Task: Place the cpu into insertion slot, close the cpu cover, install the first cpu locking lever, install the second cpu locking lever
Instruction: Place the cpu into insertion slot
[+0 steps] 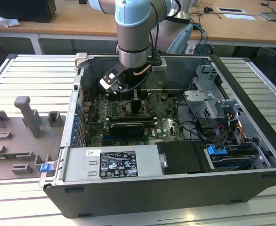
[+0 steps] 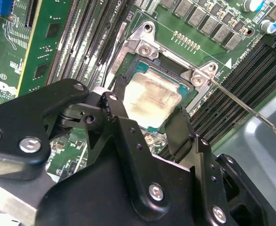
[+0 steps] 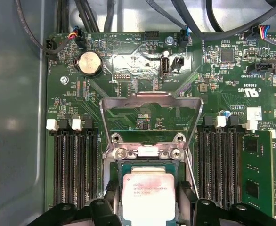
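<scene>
1. Nearest in the exterior view, a slatted silver metal table (image 1: 20, 207) carries one open black computer case (image 1: 142, 197) lying on its side. A grey moulded fixture tray (image 1: 25, 127) sits at the exterior view's left.
2. The case holds one green motherboard (image 3: 128, 47). A silver drive cage (image 1: 208, 96) stands at the exterior view's right.
3. One pale blue and grey robot arm (image 1: 134, 33) reaches down into the case.
4. Its black gripper (image 2: 151, 107) has two fingers (image 2: 180, 129) clenched against opposite edges of the small square silver-topped cpu (image 3: 149, 193).
5. The cpu lies in the dark square insertion slot (image 2: 150, 66).
6. Just beyond it, the thin silver frame-shaped cpu cover (image 3: 152, 98) stands tilted up on its hinge.
7. One thin silver wire lever (image 2: 251, 110) juts out beside the slot.
8. Two banks of long black memory slots (image 3: 77, 165) flank the slot, and one round silver coin battery (image 3: 90, 63) lies past the cover.
9. Farthest back stand wooden desks (image 1: 81, 21).
</scene>
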Controlling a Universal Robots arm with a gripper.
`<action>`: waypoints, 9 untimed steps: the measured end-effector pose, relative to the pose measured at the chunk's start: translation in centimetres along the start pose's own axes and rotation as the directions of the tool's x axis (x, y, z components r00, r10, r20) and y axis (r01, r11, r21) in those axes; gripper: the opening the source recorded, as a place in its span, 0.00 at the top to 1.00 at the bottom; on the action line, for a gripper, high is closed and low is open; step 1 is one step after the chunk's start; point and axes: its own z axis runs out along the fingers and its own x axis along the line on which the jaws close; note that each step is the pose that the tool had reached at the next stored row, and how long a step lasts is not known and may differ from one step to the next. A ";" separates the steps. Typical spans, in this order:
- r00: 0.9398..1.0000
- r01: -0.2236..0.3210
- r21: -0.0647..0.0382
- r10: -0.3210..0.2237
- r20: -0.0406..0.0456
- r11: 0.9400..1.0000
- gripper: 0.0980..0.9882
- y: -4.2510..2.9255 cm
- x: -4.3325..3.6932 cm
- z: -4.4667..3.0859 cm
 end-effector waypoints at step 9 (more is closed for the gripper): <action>1.000 -0.001 0.000 0.001 -0.015 1.000 0.43 0.00 0.09 0.00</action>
